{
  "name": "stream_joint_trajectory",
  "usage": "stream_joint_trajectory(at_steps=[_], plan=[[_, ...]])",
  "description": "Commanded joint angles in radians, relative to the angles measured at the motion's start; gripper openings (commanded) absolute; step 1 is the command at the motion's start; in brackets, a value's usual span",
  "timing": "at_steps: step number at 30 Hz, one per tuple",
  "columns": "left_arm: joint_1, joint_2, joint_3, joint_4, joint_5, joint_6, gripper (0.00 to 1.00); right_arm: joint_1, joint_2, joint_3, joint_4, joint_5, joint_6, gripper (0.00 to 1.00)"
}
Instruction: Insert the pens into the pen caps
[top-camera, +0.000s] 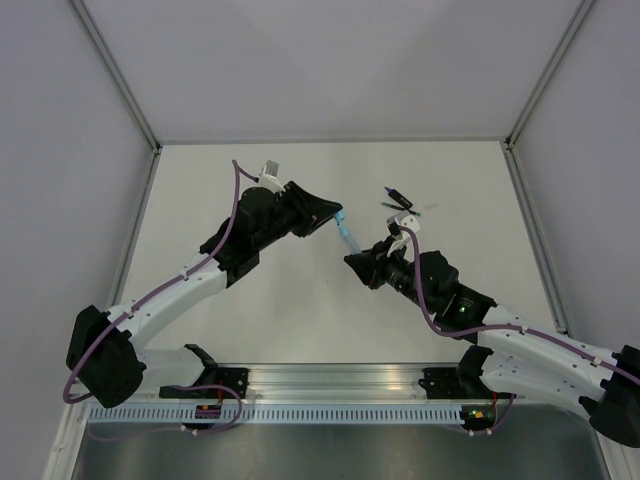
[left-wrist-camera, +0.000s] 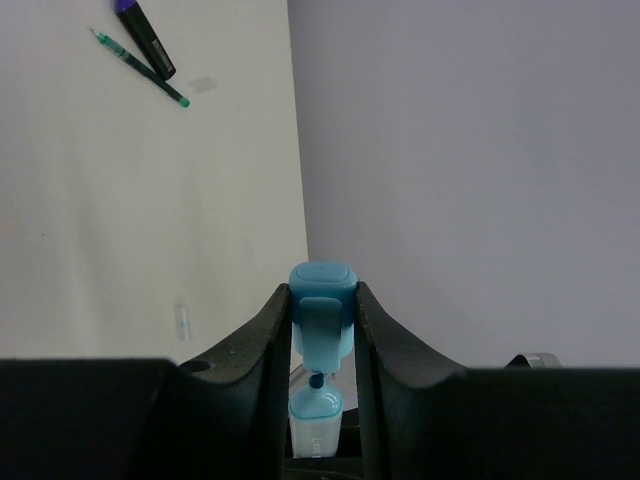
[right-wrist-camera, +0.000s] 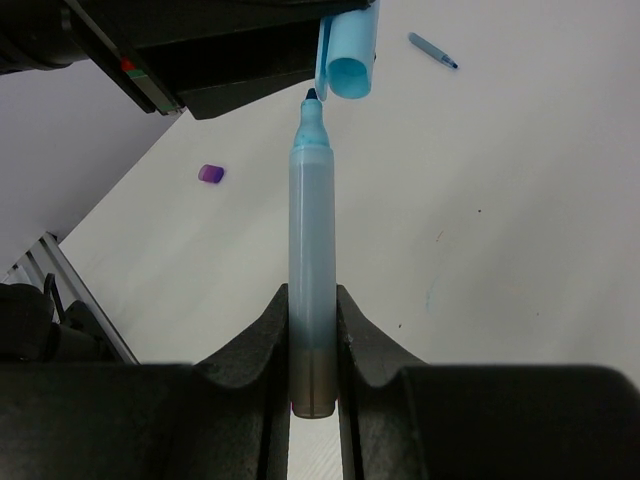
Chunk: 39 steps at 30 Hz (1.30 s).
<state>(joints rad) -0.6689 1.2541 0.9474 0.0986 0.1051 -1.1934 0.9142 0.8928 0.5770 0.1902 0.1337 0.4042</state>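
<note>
My left gripper (left-wrist-camera: 323, 292) is shut on the pale-blue pen cap (left-wrist-camera: 323, 310), holding it above the table with its open mouth towards the right arm. The cap (right-wrist-camera: 349, 55) shows at the top of the right wrist view. My right gripper (right-wrist-camera: 312, 292) is shut on the rear end of the pale-blue highlighter (right-wrist-camera: 312, 230). The highlighter's dark tip sits just short of the cap's mouth, slightly off to one side. From above, highlighter (top-camera: 350, 238) and cap (top-camera: 342, 217) meet between the two arms. A purple cap (right-wrist-camera: 211, 173) lies on the table.
A black-and-purple marker (left-wrist-camera: 145, 35) and a thin dark pen (left-wrist-camera: 140, 68) lie together at the back right of the table (top-camera: 300, 320). A thin blue pen (right-wrist-camera: 433, 50) lies apart. Grey walls enclose the table on three sides.
</note>
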Motion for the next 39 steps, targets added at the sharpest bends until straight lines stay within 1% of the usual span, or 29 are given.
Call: stream_joint_trajectory(at_steps=[1,9,28,39], plan=[[0.002,-0.016,0.042,-0.013,0.005,-0.041,0.02,0.003,-0.015,0.003,0.043,-0.003,0.007,0.0],[0.002,-0.019,0.027,-0.011,0.012,-0.04,0.02,0.003,-0.023,0.0,0.043,0.007,0.007,0.0],[0.003,-0.062,0.039,-0.048,-0.028,-0.031,0.02,0.002,-0.028,0.001,0.04,-0.009,0.005,0.0],[0.003,-0.067,0.053,-0.059,-0.021,-0.021,0.02,0.003,-0.035,0.003,0.038,-0.009,0.007,0.0]])
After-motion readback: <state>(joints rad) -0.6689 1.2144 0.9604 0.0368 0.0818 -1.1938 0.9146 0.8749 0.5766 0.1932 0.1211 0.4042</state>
